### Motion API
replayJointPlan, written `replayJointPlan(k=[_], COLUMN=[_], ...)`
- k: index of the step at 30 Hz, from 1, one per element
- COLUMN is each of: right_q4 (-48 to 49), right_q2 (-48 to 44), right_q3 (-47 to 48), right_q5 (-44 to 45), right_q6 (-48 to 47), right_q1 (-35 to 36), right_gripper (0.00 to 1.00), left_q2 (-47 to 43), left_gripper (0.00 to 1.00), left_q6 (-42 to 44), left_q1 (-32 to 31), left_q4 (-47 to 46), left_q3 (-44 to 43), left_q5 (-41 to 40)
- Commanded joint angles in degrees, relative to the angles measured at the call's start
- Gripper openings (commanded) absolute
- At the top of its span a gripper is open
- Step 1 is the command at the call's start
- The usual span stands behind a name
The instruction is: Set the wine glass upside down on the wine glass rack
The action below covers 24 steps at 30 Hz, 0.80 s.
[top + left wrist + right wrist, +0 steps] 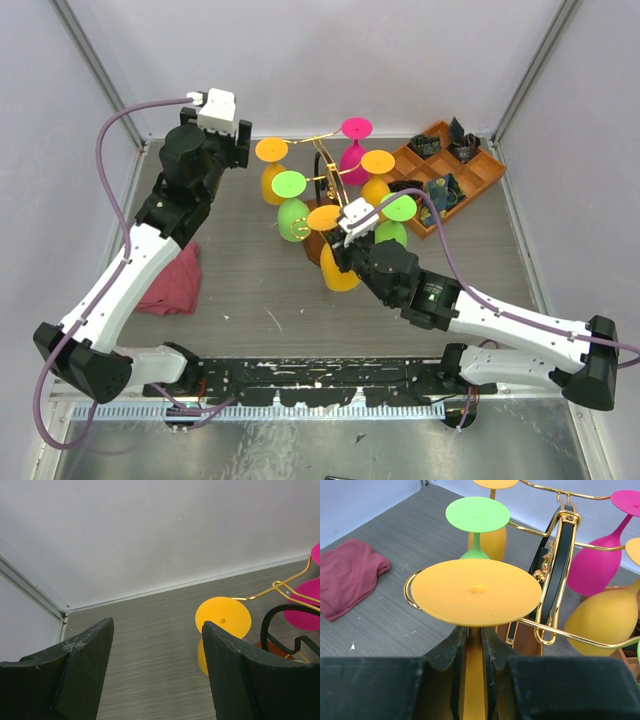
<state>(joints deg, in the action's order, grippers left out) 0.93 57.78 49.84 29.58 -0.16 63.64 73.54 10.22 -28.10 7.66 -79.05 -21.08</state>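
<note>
Being held upside down at the wine glass rack [563, 550]: an orange wine glass [477, 592].
Its stem is clamped in the right pincer [475, 645], the foot uppermost, just over a gold wire arm [580, 637]. The left pincer [156, 645] is spread wide, nothing held, above the bench [150, 620] near the rack.

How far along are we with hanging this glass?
Nearly done: the orange wine glass is inverted, foot up, its stem not yet inside the wire arm of the wine glass rack. In hand: the right gripper clamps that stem. Remaining: move the stem into the wire arm, let go and withdraw. The left gripper is open, empty.
</note>
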Motion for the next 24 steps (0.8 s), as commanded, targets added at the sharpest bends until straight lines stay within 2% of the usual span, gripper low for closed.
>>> replayJointPlan(k=[1, 12, 24], right_q4=[11.0, 22.7, 27.8], right_q2=[0.6, 4.7, 8.9], right_q3=[-1.5, -5.8, -7.6], right_q5=[-0.4, 0.4, 1.6], right_q6=[-1.0, -1.7, -1.6], right_q1=[0.2, -0.7, -1.3], right_gripper=[0.01, 0.01, 0.01], left_q2=[-2.9, -3.7, -4.1], left_gripper=[0.77, 0.77, 0.77], left_q6=[-0.6, -0.6, -0.6], left_q1=[0.5, 0.8, 1.1], left_q4=[-1.8, -1.8, -2.4], left_q3=[0.8, 1.1, 2.1], left_q5=[-0.8, -0.9, -1.4])
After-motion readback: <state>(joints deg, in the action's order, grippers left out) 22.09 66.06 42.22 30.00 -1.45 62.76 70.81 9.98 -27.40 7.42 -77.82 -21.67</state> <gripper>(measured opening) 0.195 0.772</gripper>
